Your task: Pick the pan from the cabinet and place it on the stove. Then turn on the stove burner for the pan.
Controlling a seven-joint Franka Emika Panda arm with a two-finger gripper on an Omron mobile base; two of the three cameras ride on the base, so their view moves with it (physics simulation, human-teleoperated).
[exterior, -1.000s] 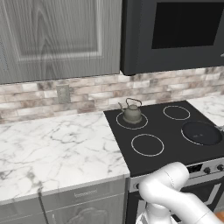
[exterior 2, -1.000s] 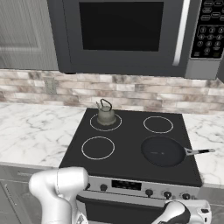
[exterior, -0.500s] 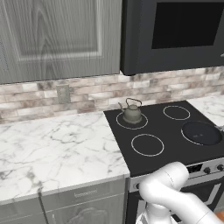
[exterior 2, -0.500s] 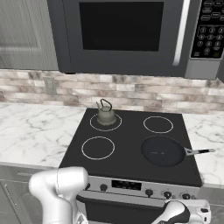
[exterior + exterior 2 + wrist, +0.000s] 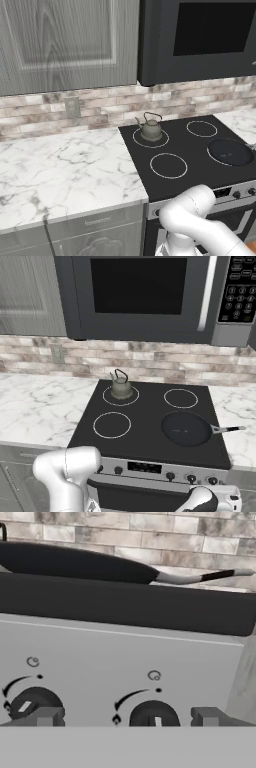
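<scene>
The claw (image 5: 127, 717) is released, its fingertips (image 5: 47, 716) on both sides of a black knob (image 5: 154, 714) without touching it. Above the claw, the pan (image 5: 187, 429) sits on the stove (image 5: 150, 421).

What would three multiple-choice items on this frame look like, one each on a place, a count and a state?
1. Where is the pan?
A. in the cabinet
B. front right burner of the stove
C. on the marble counter

2. How many white burner rings show uncovered by the pan?
A. three
B. one
C. five

3. How does the pincer stand?
A. shut on the pan's handle
B. open, fingers either side of a knob
C. holding the kettle

Answers: 1 B, the right base view shows it there; 2 A, three outlines visible; 3 B, the hand view shows the tips flanking the knob.
</scene>
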